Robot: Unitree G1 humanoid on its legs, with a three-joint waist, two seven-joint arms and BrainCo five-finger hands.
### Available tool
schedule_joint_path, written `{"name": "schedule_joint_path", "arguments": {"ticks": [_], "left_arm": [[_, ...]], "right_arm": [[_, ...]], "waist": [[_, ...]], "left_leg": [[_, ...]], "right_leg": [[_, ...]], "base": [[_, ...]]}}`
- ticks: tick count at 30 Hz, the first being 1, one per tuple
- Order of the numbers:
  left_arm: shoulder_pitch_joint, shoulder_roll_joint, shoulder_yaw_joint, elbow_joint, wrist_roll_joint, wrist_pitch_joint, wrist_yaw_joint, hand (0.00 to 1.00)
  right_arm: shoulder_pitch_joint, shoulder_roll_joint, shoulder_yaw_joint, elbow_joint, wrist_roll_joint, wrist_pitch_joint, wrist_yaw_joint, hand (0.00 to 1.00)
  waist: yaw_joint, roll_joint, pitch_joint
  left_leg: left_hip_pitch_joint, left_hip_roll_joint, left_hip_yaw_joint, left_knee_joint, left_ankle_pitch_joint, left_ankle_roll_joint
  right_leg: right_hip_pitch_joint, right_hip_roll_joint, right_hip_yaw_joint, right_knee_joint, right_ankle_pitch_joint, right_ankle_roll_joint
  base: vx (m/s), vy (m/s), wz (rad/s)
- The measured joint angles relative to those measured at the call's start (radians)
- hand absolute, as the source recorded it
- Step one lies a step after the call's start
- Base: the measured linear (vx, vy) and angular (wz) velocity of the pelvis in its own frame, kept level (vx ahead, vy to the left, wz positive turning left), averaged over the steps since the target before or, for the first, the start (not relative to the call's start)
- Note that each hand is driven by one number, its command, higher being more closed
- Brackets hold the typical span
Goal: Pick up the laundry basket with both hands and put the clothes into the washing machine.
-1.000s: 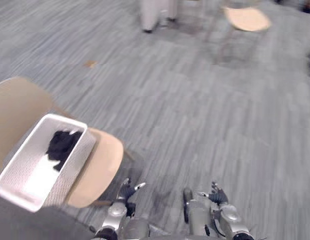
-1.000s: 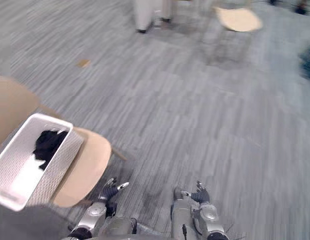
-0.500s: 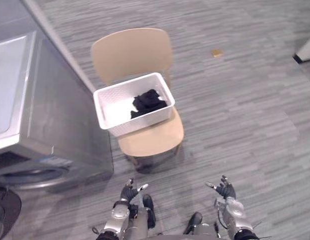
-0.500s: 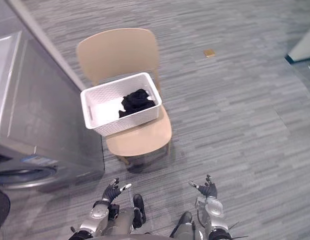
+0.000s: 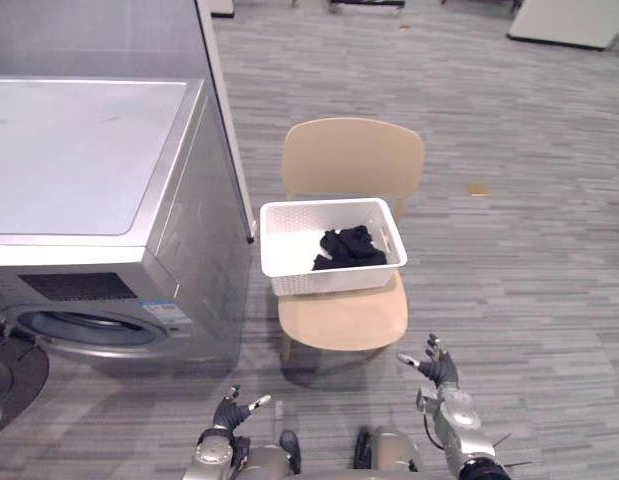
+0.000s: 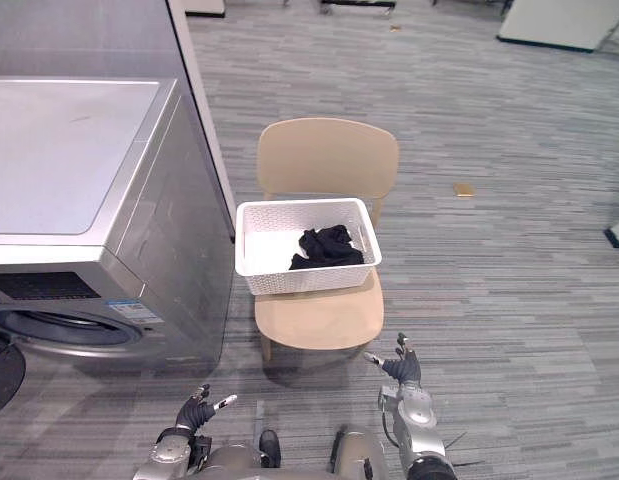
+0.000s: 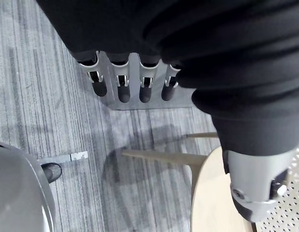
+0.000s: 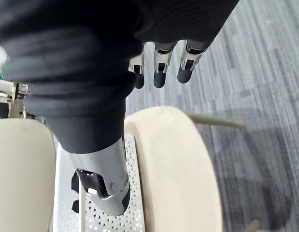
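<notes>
— Where is the laundry basket (image 5: 329, 282)?
— It sits on a pale wooden chair (image 5: 352, 160), over the rear part of the seat, with its back rim toward the backrest. It is white with perforated walls.

— And the clothes (image 5: 349, 247)?
— A dark bundle lies inside, in the robot's right half of the basket. The rest of the bottom is bare.

— How does the washing machine (image 5: 84, 150) stand to that?
— It stands just beside the chair on the robot's left. It is silver-grey with a flat top, and its round door faces the robot. The basket's left rim comes close to the machine's side, but whether they touch cannot be told.

— What about the left hand (image 5: 230, 412)?
— It hangs low over the grey striped floor (image 5: 509, 270), before the machine's near corner and well apart from the basket. Its wrist view shows the fingers (image 7: 119, 91) straight in a row and the thumb apart, with nothing between them.

— The right hand (image 5: 437, 370)?
— It shows near the front right corner of the chair seat. Its fingers (image 8: 160, 73) are straight and spread, the thumb is out, and it holds nothing. It touches neither seat nor basket.

— Anything else on the floor?
— A small brown scrap (image 5: 478, 188) lies to the right of the chair.
</notes>
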Motion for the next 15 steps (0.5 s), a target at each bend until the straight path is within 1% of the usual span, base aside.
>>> {"name": "schedule_joint_path", "arguments": {"ticks": [1, 2, 3, 5, 6, 9, 12, 13, 14, 15], "left_arm": [[-0.006, -0.013, 0.004, 0.000, 0.000, -0.002, 0.001, 0.00], [-0.003, -0.018, 0.022, 0.000, 0.000, -0.004, 0.001, 0.00], [-0.001, -0.021, 0.041, 0.000, 0.000, -0.004, 0.003, 0.00], [0.002, -0.017, 0.044, 0.001, 0.000, -0.005, 0.003, 0.00], [0.000, -0.020, 0.044, 0.001, 0.002, -0.007, 0.002, 0.00], [-0.006, -0.038, 0.039, -0.006, 0.012, -0.021, 0.001, 0.00], [-0.004, -0.032, 0.038, -0.007, 0.033, -0.021, -0.001, 0.00], [-0.004, -0.029, 0.036, -0.007, 0.037, -0.021, -0.001, 0.00], [-0.002, -0.019, 0.028, -0.007, 0.043, -0.021, -0.002, 0.00], [-0.002, -0.016, 0.027, -0.007, 0.043, -0.021, -0.002, 0.00]], "right_arm": [[0.001, -0.007, -0.006, -0.023, -0.023, 0.003, -0.013, 0.00], [0.005, -0.007, -0.006, -0.076, -0.052, 0.006, -0.019, 0.00], [0.015, -0.007, -0.006, -0.142, -0.080, 0.006, -0.027, 0.00], [0.040, -0.014, -0.032, -0.290, -0.140, 0.003, -0.031, 0.00], [0.047, -0.020, -0.043, -0.327, -0.165, 0.002, -0.034, 0.00], [0.050, -0.085, -0.065, -0.430, -0.253, 0.000, -0.057, 0.00], [0.020, -0.150, -0.060, -0.444, -0.335, 0.001, -0.049, 0.00], [0.011, -0.158, -0.058, -0.442, -0.344, 0.001, -0.048, 0.00], [-0.030, -0.202, -0.031, -0.422, -0.363, 0.001, -0.047, 0.00], [-0.054, -0.221, -0.014, -0.400, -0.365, 0.001, -0.046, 0.00]], "waist": [[0.005, 0.023, 0.006], [0.009, 0.037, 0.003], [0.009, 0.045, 0.001], [0.001, 0.047, 0.001], [0.001, 0.047, 0.001], [-0.003, 0.042, -0.002], [0.000, 0.043, -0.003], [0.000, 0.043, -0.003], [-0.001, 0.044, -0.003], [0.000, 0.044, -0.003]], "left_leg": [[0.000, 0.012, -0.016, -0.003, 0.004, -0.025], [0.000, 0.022, -0.023, -0.020, 0.012, -0.041], [0.000, 0.031, -0.027, -0.035, 0.018, -0.050], [0.013, 0.051, -0.039, -0.055, 0.032, -0.073], [0.021, 0.056, -0.045, -0.059, 0.033, -0.074], [0.039, 0.064, -0.054, -0.075, 0.054, -0.107], [0.039, 0.063, -0.054, -0.102, 0.068, -0.126], [0.037, 0.063, -0.054, -0.103, 0.070, -0.129], [0.029, 0.064, -0.054, -0.103, 0.078, -0.135], [0.026, 0.064, -0.054, -0.103, 0.081, -0.133]], "right_leg": [[0.022, 0.014, -0.022, -0.034, 0.020, -0.003], [0.036, 0.028, -0.032, -0.063, 0.027, -0.011], [0.038, 0.036, -0.045, -0.078, 0.032, -0.018], [0.070, 0.055, -0.074, -0.111, 0.035, -0.023], [0.086, 0.060, -0.085, -0.122, 0.035, -0.023], [0.133, 0.067, -0.116, -0.164, 0.037, -0.026], [0.138, 0.072, -0.121, -0.196, 0.043, -0.034], [0.138, 0.073, -0.122, -0.199, 0.045, -0.036], [0.138, 0.075, -0.126, -0.214, 0.058, -0.040], [0.138, 0.076, -0.125, -0.220, 0.063, -0.039]], "base": [[0.21, -0.110, 0.42], [0.19, -0.108, 0.24], [0.18, -0.126, 0.12], [0.18, -0.165, 0.25], [0.18, -0.164, 0.35], [0.10, -0.086, 0.30], [0.04, -0.035, 0.06], [0.01, -0.020, 0.04], [0.00, 0.000, 0.00], [0.00, 0.000, 0.00]]}}
